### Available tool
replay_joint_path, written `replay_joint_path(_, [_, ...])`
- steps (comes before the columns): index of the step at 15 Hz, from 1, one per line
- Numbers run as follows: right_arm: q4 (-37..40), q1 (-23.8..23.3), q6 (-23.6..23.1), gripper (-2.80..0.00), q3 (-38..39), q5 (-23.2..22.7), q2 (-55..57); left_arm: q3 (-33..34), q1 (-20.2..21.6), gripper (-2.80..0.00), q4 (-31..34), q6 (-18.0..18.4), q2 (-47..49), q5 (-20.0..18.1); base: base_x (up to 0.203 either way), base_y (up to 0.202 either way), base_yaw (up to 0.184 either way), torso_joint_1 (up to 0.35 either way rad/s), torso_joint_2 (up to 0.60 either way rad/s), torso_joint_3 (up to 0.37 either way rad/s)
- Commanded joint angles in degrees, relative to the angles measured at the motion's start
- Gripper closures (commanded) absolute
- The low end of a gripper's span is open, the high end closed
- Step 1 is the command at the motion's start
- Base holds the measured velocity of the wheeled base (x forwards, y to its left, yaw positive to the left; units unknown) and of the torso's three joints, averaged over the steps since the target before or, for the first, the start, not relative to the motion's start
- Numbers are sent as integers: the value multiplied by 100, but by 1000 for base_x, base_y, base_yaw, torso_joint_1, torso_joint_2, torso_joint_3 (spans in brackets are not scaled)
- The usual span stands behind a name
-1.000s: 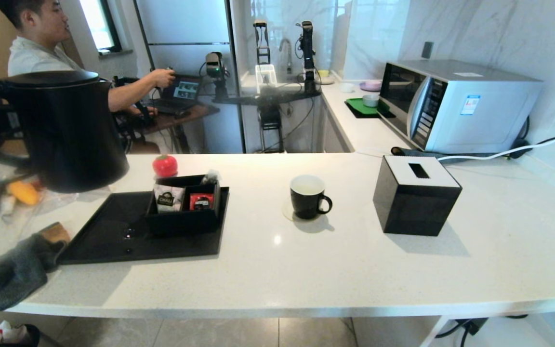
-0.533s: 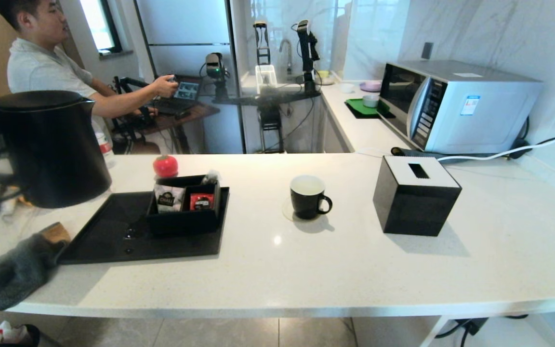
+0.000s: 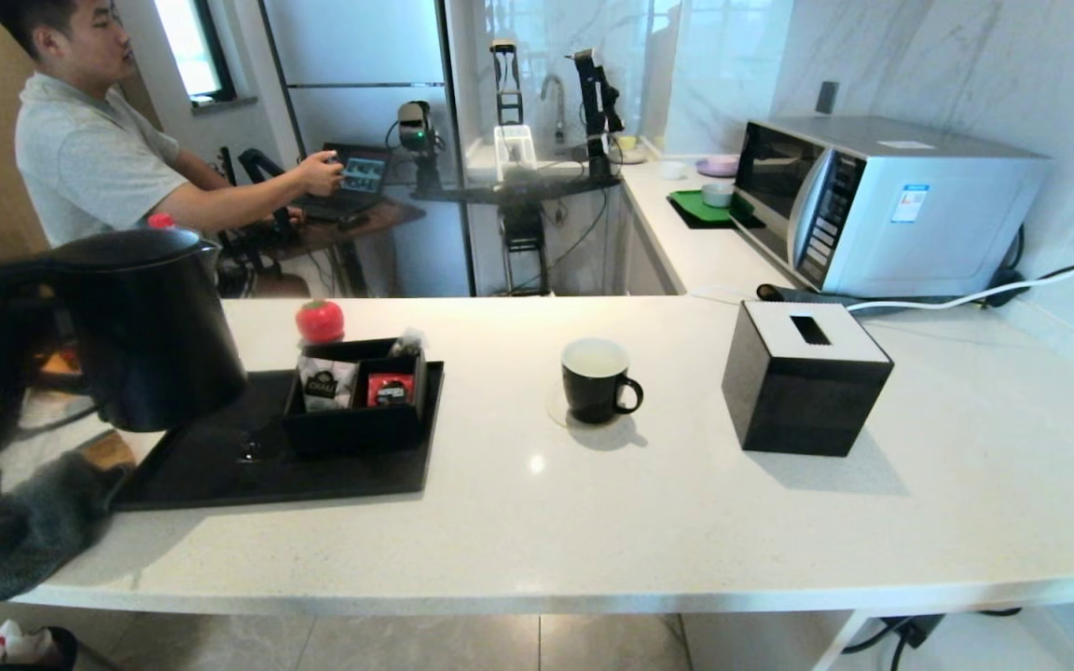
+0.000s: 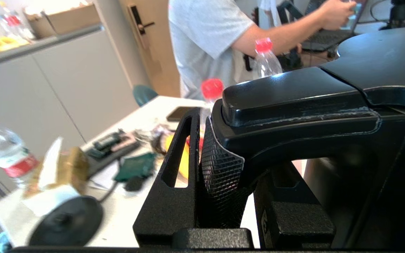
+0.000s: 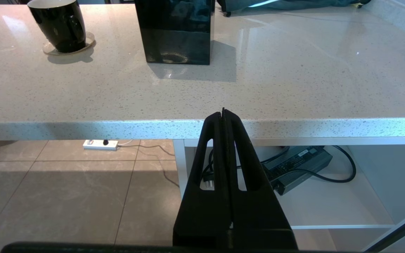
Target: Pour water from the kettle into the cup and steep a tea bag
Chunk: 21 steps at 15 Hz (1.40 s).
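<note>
The big matte black kettle point(image 3: 150, 326) hangs upright at the far left, its base low over the back left corner of the black tray point(image 3: 313, 480); I cannot tell whether it touches. My left gripper point(image 4: 230, 147) is shut on the kettle's handle point(image 4: 294, 102). The black cup point(image 3: 596, 379) with its white inside stands on a round coaster mid-counter, well right of the kettle, and also shows in the right wrist view point(image 5: 60, 24). A small pale tea bag point(image 3: 406, 343) peeks from the black box on the tray. My right gripper point(image 5: 223, 112) is shut and empty, just off the counter's front edge.
The black box point(image 3: 360, 401) on the tray holds a white sachet and a red sachet. A red tomato-shaped thing point(image 3: 320, 320) sits behind it. A black tissue box point(image 3: 803, 377) stands right of the cup, a microwave point(image 3: 873, 200) behind. A grey cloth point(image 3: 34, 522) lies front left.
The kettle has come down and shifted right, from high at the left edge to low over the tray's corner, still held by my left gripper. The cup and right arm have not moved.
</note>
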<state>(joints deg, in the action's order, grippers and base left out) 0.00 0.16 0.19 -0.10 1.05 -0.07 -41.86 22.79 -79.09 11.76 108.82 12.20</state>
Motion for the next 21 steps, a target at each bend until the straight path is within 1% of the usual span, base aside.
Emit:
replay_joint_path(1, [0,2,-2,0,1,1,7,-21,-65,0,-182,-3,555,10,0,0,0,0,0,0])
replay_joint_path(4, [0,2,-2,0,1,1,7,-219,-188,0,-446,0,1068,12,0,0,0,0,0,0])
replay_joint_path(9, [0,2,-2,0,1,1,7,-966,-287,0,-479,-10,1723,11,0,0,0,0,0,0])
replay_joint_path(10, [0,2,-2,0,1,1,7,-1076,-299,0,-484,-30,1801,15,0,0,0,0,0,0])
replay_joint_path(12, [0,2,-2,0,1,1,7,-1318,-333,0,-477,-186,1961,22,0,0,0,0,0,0])
replay_joint_path(18, [0,2,-2,0,1,1,7,-1316,-416,0,-511,-235,2128,54,0,0,0,0,0,0])
replay_joint_path(21, [0,2,-2,0,1,1,7,-1324,-457,0,-511,-446,2229,116,0,0,0,0,0,0])
